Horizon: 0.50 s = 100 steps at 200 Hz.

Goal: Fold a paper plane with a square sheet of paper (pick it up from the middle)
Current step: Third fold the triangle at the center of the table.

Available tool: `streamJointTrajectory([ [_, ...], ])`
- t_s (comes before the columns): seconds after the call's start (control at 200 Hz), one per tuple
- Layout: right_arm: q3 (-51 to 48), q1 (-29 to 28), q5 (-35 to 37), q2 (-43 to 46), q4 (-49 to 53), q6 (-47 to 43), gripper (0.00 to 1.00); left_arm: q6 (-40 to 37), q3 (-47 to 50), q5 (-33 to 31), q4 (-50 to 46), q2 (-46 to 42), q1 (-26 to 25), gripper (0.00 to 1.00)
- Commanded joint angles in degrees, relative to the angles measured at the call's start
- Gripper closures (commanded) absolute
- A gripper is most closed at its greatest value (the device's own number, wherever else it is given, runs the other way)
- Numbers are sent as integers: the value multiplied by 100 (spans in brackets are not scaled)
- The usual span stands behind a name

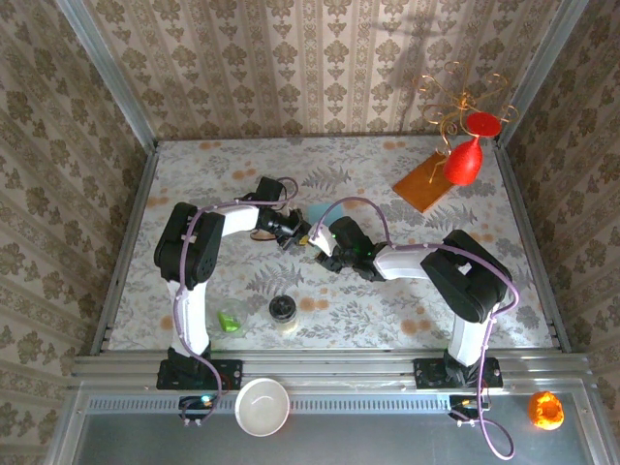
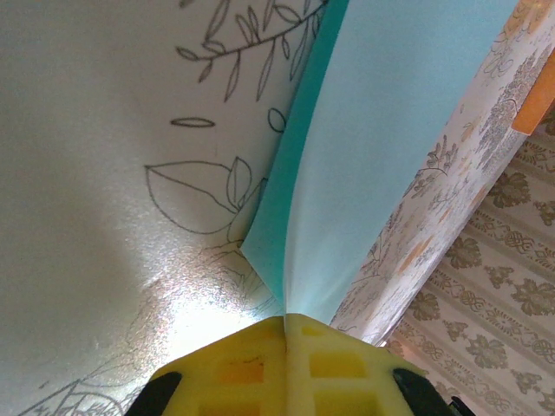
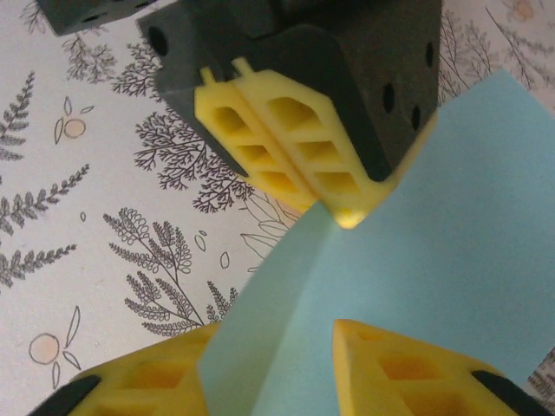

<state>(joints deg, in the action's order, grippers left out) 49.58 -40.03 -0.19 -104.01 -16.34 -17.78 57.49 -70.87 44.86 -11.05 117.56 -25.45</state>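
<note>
Square sheet of paper (image 3: 434, 286): light blue, bent along centre crease, above patterned tabletop (image 3: 113, 199). Left gripper (image 2: 285, 325): jaws fully closed, pinching sheet edge at crease; both flaps fan out ahead of fingertips. Right gripper (image 3: 273, 334): jaws partly apart, straddling crease opposite left gripper's tips, sheet running through gap, not clamped on it.

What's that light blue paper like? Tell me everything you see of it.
The paper is a thin, plain light blue sheet, smooth and matte, bent along a soft fold rather than flat. It is near the middle of the patterned table. The left tool pinches its edge, and the right tool has a yellow finger on each side of it, apart.
</note>
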Motion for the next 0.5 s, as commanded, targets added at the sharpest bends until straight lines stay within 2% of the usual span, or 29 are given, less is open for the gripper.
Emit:
streamJointTrajectory([
  [0.0,-72,-40,-9,119,-73,-41,71,133,93,102,1,-270,-23,93],
  [0.29,25,-39,-324,137,171,85,90,36,158,-10,-152,-454,38,85],
  [0.495,50,19,-985,262,525,437,100,-364,246,-374,-476,-869,419,76],
])
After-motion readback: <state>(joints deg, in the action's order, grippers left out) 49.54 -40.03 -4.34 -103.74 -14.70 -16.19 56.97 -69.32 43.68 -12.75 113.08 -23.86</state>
